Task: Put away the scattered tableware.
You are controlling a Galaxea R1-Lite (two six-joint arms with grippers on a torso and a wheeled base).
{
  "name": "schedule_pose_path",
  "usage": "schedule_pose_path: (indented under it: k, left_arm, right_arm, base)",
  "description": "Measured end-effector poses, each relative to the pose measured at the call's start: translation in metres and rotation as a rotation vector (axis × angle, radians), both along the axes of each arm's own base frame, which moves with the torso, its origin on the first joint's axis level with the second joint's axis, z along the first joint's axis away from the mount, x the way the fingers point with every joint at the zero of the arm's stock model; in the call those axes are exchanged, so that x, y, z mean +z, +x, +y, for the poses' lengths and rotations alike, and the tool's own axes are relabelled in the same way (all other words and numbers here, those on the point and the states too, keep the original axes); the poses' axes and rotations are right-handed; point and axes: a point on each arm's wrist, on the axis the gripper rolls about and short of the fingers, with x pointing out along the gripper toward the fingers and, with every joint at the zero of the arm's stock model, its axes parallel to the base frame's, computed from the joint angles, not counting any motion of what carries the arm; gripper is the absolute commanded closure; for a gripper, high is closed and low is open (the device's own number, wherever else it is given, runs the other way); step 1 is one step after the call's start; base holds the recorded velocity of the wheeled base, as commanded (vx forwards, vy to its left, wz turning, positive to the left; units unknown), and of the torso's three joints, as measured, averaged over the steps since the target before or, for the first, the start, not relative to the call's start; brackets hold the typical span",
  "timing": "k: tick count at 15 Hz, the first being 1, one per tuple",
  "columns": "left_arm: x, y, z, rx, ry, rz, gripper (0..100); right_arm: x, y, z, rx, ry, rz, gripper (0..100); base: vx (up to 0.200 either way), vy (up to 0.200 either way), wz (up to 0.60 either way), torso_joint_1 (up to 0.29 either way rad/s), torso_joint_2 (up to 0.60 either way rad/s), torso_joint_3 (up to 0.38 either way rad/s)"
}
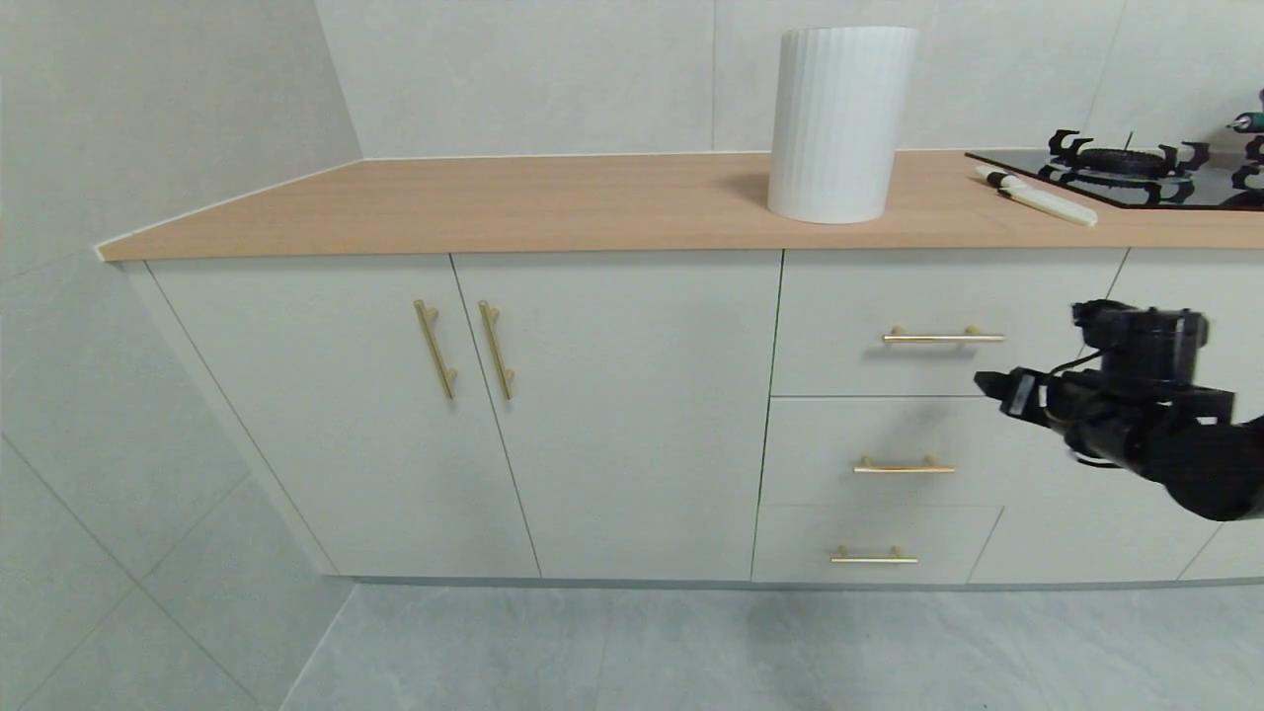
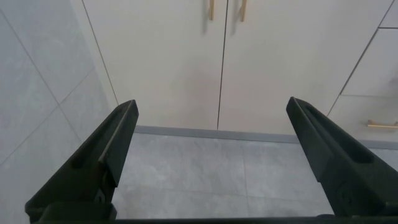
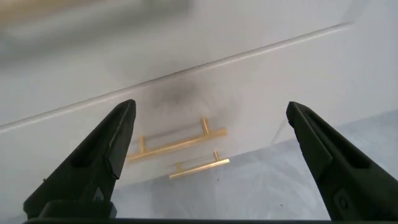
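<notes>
A slim white utensil [image 1: 1037, 196], smooth, straight and knife-like, with a short dark band near its far end, lay flat on the wood-grain countertop [image 1: 494, 202]. It lay just beside the front edge of the glossy black glass hob [image 1: 1136, 183]; contact between the two could not be determined. Its long axis ran diagonally, the dark-banded end towards the back wall and the robot's left, the plain end towards the counter's front edge and the right. A tall white ribbed canister [image 1: 839, 123], cylindrical and matte, stood upright to its left, apart from it.

The right gripper [image 1: 997, 388] hung below counter level before the flat pale drawer fronts [image 3: 261, 81] with slender brass-coloured bar handles [image 3: 180, 142], its jaws released and spread wide, grasping nothing. The left gripper [image 2: 211, 118] was likewise spread and empty, facing the paired cabinet doors [image 2: 217, 62] above the grey tiled floor [image 2: 205, 174].
</notes>
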Motion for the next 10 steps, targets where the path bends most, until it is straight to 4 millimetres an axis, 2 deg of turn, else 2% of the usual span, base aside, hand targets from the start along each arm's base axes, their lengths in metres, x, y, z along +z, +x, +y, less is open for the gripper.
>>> schedule_pose_path:
  k: [2, 5, 7, 10]
  left_arm:
    - [0.000, 0.000, 0.000, 0.000, 0.000, 0.000, 0]
    - [0.000, 0.000, 0.000, 0.000, 0.000, 0.000, 0]
    - [0.000, 0.000, 0.000, 0.000, 0.000, 0.000, 0]
    - [0.000, 0.000, 0.000, 0.000, 0.000, 0.000, 0]
  right_arm:
    - [0.039, -0.057, -0.002, -0.010, -0.007, -0.087, 0]
    - [0.072, -0.150, -0.004, -0.008, -0.064, -0.198, 0]
    - [0.078, -0.209, -0.005, -0.002, -0.116, -0.240, 0]
    - [0.068, -0.290, -0.007, 0.008, -0.203, -0.251, 0]
  base:
    - [0.000, 0.000, 0.00, 0.000, 0.00, 0.000]
    - [0.000, 0.000, 0.00, 0.000, 0.00, 0.000]
    - [0.000, 0.000, 0.00, 0.000, 0.00, 0.000]
    - [0.000, 0.000, 0.00, 0.000, 0.00, 0.000]
